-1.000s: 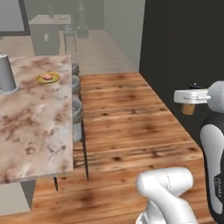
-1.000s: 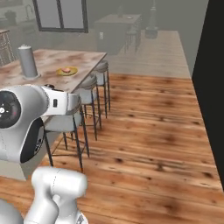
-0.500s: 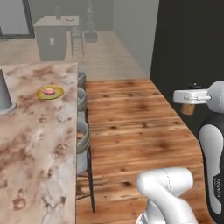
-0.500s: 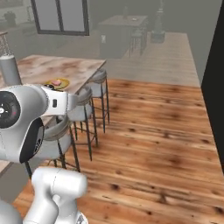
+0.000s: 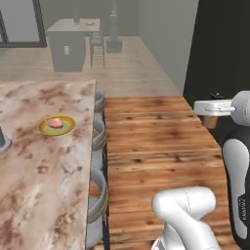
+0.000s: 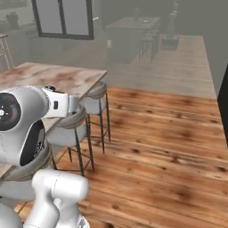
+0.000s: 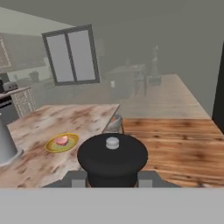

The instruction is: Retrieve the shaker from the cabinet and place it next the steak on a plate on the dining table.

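My gripper (image 5: 211,115) is shut on the shaker (image 5: 211,121), a small tan body with a dark cap, held in the air over the wooden floor to the right of the dining table (image 5: 29,195). In the hand view the shaker's dark cap (image 7: 112,158) sits between my gripper's (image 7: 112,179) two tips. Beyond it, on the marbled dining table (image 7: 83,118), lies the yellow-green plate (image 7: 70,145) with the pink steak (image 7: 61,140). The plate (image 5: 68,126) and steak (image 5: 54,123) also sit near the table's right edge. The cabinet is in view at the far left of the hand view.
A tall grey cylinder (image 7: 6,144) stands on the table left of the plate. Round stools (image 5: 98,134) line the table's right side, with stools (image 6: 95,103) between me and the tabletop. A dark wall (image 5: 219,44) rises on the right. Wooden floor (image 5: 156,146) lies open ahead.
The whole scene has shifted as the base moved: the table and plate now lie nearer and more to the front. The gripper keeps the shaker in the same hold.
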Controlling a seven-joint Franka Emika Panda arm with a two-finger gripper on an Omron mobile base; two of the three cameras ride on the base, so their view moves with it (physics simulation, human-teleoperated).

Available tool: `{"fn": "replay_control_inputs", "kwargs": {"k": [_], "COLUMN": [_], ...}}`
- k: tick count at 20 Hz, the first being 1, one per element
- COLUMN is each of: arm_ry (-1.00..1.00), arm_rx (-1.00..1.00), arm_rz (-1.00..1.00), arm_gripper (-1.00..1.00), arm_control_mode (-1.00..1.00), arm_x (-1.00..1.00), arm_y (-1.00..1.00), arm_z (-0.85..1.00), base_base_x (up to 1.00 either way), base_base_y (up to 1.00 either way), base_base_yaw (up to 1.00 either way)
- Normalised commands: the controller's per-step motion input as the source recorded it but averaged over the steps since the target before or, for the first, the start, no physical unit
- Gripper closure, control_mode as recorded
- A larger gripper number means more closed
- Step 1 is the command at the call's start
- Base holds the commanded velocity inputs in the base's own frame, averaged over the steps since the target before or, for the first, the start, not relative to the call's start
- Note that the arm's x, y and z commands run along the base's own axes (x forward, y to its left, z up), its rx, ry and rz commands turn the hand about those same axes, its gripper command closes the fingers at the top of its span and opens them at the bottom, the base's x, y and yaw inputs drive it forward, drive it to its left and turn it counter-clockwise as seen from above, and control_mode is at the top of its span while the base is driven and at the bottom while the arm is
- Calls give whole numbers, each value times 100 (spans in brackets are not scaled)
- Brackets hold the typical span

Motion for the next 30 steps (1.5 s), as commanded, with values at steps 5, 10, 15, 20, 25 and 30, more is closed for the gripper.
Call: {"fn": "replay_control_inputs", "kwargs": {"k": [5, 10, 15, 20, 25, 30], "arm_ry": [0, 0, 0, 0, 0, 0], "arm_rx": [0, 0, 0, 0, 0, 0], "arm_rz": [0, 0, 0, 0, 0, 0], "arm_gripper": [100, 100, 100, 100, 100, 100], "arm_control_mode": [100, 100, 100, 100, 100, 100], "arm_x": [0, 0, 0, 0, 0, 0], "arm_y": [0, 0, 0, 0, 0, 0], "arm_z": [0, 0, 0, 0, 0, 0], "base_base_x": [90, 56, 48, 56, 78, 94], "base_base_y": [-28, -12, -3, -7, -26, -36], "base_base_yaw": [14, 29, 43, 47, 43, 41]}}
